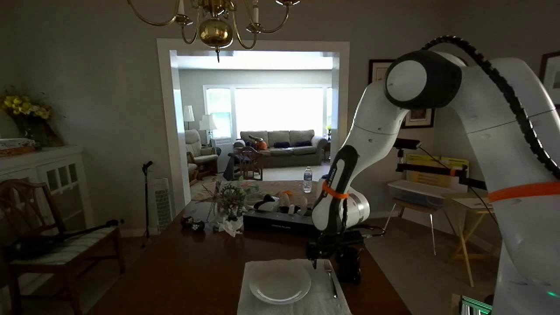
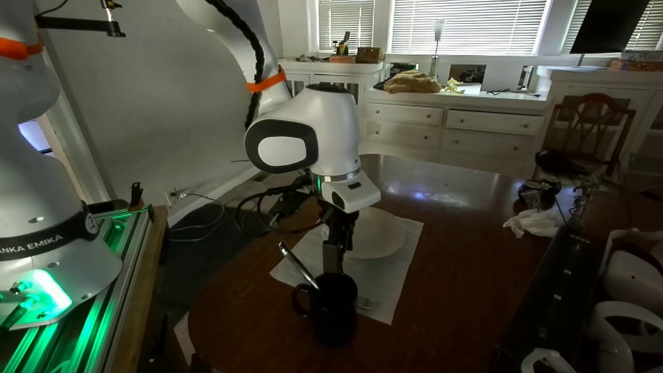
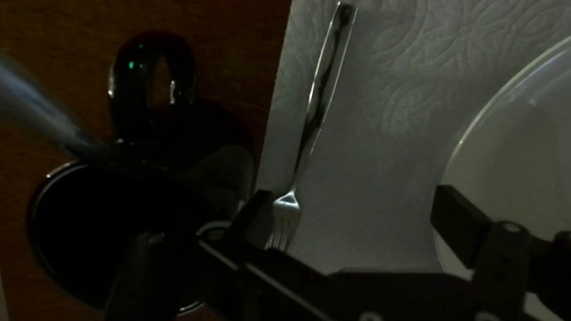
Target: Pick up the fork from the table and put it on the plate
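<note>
in an exterior view, the fork (image 1: 332, 286) lies on a pale paper sheet (image 1: 245, 302) near the right edge of the table (image 1: 192, 271), a black mug (image 1: 350, 269) standing between it and that edge. the plate (image 3: 513, 156) sits just beside the fork, farther in. the gripper (image 3: 352, 211) hangs above, its fingers spread wide, one alongside the tines, one across the plate's rim in the wrist view.

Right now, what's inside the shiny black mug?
A slender, silvery metal utensil leans out of the mug, its lower end hidden. Anything deeper is lost in darkness; in the wrist view, the black tool partly covers the mug.
</note>
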